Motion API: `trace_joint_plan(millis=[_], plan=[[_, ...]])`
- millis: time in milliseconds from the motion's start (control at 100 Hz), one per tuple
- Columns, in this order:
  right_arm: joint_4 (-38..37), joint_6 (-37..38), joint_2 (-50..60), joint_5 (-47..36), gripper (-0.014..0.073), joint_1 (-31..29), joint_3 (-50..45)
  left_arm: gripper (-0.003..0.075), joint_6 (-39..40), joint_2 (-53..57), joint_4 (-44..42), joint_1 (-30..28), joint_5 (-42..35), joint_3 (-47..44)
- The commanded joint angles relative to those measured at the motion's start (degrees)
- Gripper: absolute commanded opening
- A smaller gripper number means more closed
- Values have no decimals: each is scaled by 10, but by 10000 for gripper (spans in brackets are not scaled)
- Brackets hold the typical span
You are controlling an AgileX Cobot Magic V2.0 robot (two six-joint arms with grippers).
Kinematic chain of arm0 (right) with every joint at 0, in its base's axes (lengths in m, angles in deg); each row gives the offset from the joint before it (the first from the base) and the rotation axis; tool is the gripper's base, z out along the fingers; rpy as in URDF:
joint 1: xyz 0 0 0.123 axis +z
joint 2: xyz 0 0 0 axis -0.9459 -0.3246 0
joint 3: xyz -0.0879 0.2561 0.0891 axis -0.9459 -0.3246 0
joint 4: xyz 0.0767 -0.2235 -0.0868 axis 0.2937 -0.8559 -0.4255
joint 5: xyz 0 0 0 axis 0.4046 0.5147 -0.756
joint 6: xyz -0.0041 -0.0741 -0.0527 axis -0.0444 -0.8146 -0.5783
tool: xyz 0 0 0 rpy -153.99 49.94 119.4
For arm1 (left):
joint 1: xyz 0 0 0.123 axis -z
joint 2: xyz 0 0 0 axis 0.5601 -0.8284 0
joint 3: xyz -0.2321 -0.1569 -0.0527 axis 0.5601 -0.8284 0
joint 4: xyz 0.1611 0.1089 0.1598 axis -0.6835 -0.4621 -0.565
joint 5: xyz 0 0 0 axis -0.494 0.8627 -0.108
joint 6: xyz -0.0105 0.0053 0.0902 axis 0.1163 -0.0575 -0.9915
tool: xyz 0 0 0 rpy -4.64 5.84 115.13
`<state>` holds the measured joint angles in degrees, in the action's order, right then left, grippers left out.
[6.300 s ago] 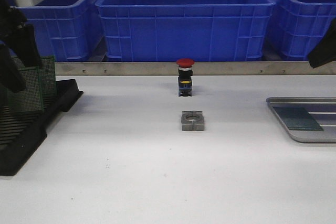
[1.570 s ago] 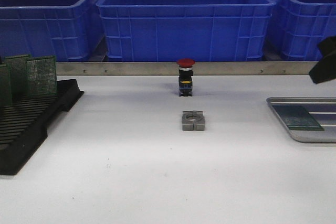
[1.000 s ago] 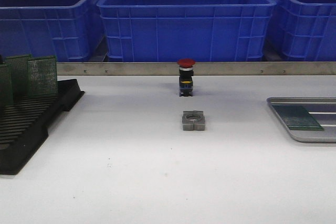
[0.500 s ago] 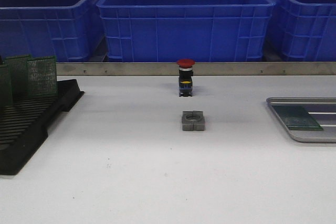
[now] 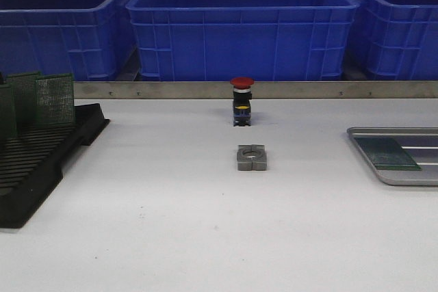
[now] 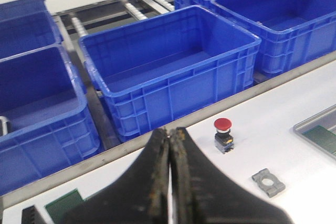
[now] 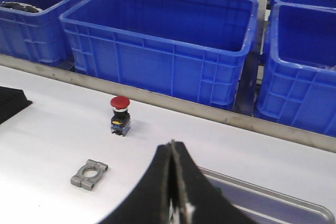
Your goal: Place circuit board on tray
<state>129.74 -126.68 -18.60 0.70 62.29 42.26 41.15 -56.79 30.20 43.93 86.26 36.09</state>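
Observation:
The silver-grey tray (image 5: 395,177) lies at the table's right edge, and a dark green circuit board (image 5: 387,153) rests flat on its left part. More green circuit boards (image 5: 53,98) stand upright in the black slotted rack (image 5: 34,162) at the left. Neither arm shows in the front view. In the left wrist view my left gripper (image 6: 170,132) is shut and empty, high above the table, with the tray (image 6: 315,126) far off to the side. My right gripper (image 7: 171,145) is likewise shut on nothing, high above the table.
A red-capped push button (image 5: 241,100) stands at the table's middle back. A grey metal clamp block (image 5: 251,157) lies just in front of it. Large blue plastic bins (image 5: 239,25) line the far side behind a metal rail (image 5: 308,89).
The left arm was over the rack 6.3 s ago and has left the front view. The right arm withdrew from the upper right since 1.6 s ago. The board in the tray has not moved.

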Motion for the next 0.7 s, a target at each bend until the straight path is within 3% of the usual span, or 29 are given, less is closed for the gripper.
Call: trace_joint_plan(millis=[0, 340, 690], plan=[[26, -8, 5, -8, -113, 11, 7, -20, 0, 48, 21, -1, -62, -34], [27, -10, 89, -27, -113, 14, -37, -20, 0, 218, 26, -1, -92, -173], [27, -10, 129, -2, -113, 14, -55, -20, 0, 267, 32, -1, -68, -201]])
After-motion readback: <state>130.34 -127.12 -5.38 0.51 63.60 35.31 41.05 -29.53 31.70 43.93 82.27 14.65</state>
